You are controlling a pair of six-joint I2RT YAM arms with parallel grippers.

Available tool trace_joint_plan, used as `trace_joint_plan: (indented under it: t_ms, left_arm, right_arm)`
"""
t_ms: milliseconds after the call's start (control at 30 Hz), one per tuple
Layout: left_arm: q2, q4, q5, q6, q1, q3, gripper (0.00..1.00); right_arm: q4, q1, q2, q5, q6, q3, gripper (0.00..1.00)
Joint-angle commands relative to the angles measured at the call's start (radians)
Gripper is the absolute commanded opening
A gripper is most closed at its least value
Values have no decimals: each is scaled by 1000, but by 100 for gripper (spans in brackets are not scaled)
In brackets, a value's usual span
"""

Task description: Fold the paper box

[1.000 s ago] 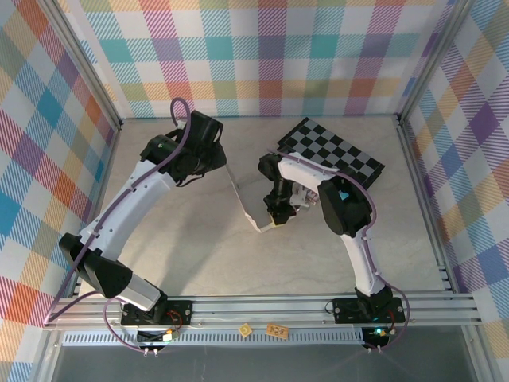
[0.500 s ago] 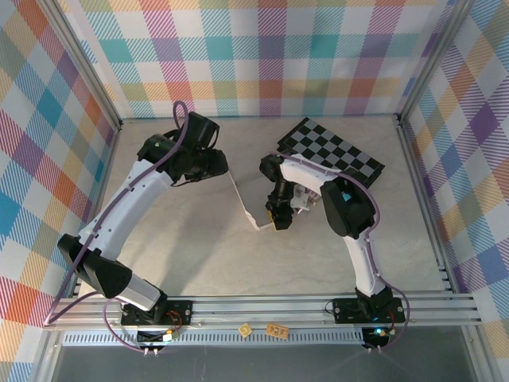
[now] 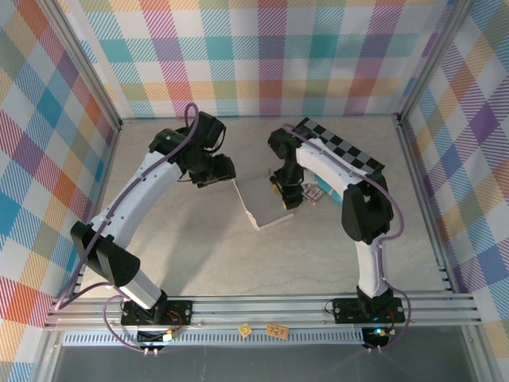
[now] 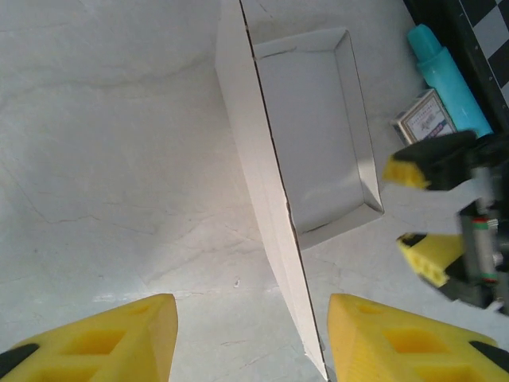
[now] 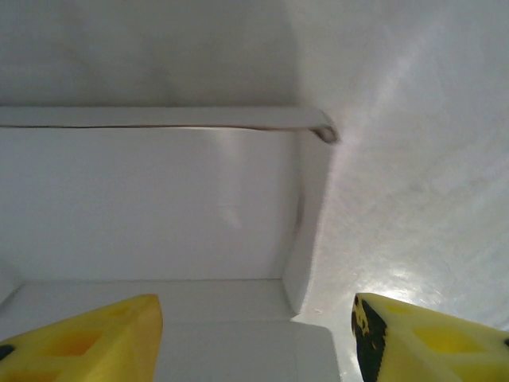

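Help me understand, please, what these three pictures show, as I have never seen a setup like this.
These are two robot arms bolted at the table's near edge, each ending in a two-finger gripper with yellow pads. The overhead view looks down on both arms. The other two pictures come from a camera on each wrist, looking past its own fingers. On the table lies a white paper box, a shallow open tray with a tall flap standing along one long side. Beside it are a checkered board, a teal tube and a small printed packet. The left gripper hovers near the flap, open. The right gripper hovers open over a corner of the tray. Neither holds anything.
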Motion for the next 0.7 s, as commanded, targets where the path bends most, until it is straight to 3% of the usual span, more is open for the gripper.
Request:
trace_joint_plan:
  t_ms: [0, 100, 200, 433, 667]
  left_arm:
    - [31, -46, 62, -12, -18, 32, 52]
    - [70, -51, 55, -12, -40, 56, 52]
    - [94, -32, 51, -15, -53, 54, 50]
    - [174, -57, -7, 17, -79, 92, 36]
    - [248, -125, -95, 82, -106, 173, 9]
  right_arm:
    - [128, -46, -92, 60, -428, 16, 62]
    - [180, -63, -135, 18, -694, -20, 61]
    - [203, -78, -184, -36, -819, -99, 57]
    - [252, -96, -256, -77, -865, -232, 49]
    - [242, -98, -249, -81, -882, -217, 46]
